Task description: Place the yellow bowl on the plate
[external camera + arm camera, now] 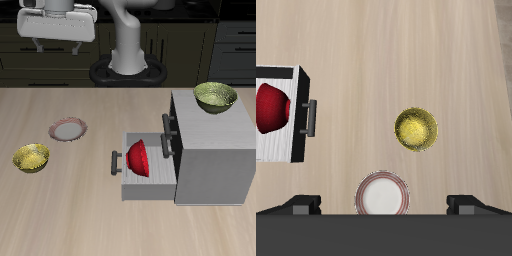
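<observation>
The yellow bowl (31, 157) sits on the wooden table towards its left side, and also shows in the wrist view (416, 129). The plate (68, 129), pink-rimmed with a pale centre, lies a little farther back beside it, and shows in the wrist view (383, 195). My gripper (57, 47) hangs high above the table's back, well above and behind the plate. It is open and empty; its two fingertips (303, 205) stand wide apart in the wrist view, either side of the plate.
A grey cabinet (212, 150) stands on the table with its drawer (140, 183) pulled open. A red bowl (138, 158) lies in the drawer. A duller olive-green bowl (215, 96) sits on the cabinet's top.
</observation>
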Robot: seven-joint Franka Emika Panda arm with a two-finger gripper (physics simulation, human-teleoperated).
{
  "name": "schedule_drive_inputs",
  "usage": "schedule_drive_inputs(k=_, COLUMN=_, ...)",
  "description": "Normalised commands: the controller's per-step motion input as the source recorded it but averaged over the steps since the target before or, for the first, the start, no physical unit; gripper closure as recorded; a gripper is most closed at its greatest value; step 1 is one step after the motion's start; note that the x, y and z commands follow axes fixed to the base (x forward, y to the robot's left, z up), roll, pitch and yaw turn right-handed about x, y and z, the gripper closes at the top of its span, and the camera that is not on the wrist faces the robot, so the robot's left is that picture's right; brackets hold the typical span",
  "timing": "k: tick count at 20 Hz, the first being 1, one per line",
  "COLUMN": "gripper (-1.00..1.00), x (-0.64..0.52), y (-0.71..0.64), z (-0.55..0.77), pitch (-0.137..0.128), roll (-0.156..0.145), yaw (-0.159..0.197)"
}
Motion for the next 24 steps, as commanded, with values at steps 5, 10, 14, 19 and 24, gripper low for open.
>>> schedule_drive_inputs(k=5, gripper=-1.00, x=0.20, y=-0.24, z=0.07, pitch=-0.004, roll=-0.009, yaw=0.032)
schedule_drive_inputs(k=10, gripper=-1.00, x=0.20, y=-0.26, z=0.06, pitch=-0.001, roll=-0.040, yaw=-0.022)
schedule_drive_inputs(k=14, gripper=-1.00, x=0.22, y=-0.23, z=0.00, pitch=-0.006, roll=-0.034, yaw=-0.018)
schedule_drive_inputs(k=19, gripper=-1.00, x=0.23, y=-0.05, z=-0.01, pitch=-0.033, roll=0.019, yaw=0.023)
schedule_drive_inputs(k=24, gripper=-1.00, x=0.26, y=-0.04, z=-0.23, pitch=0.013, roll=0.006, yaw=0.034)
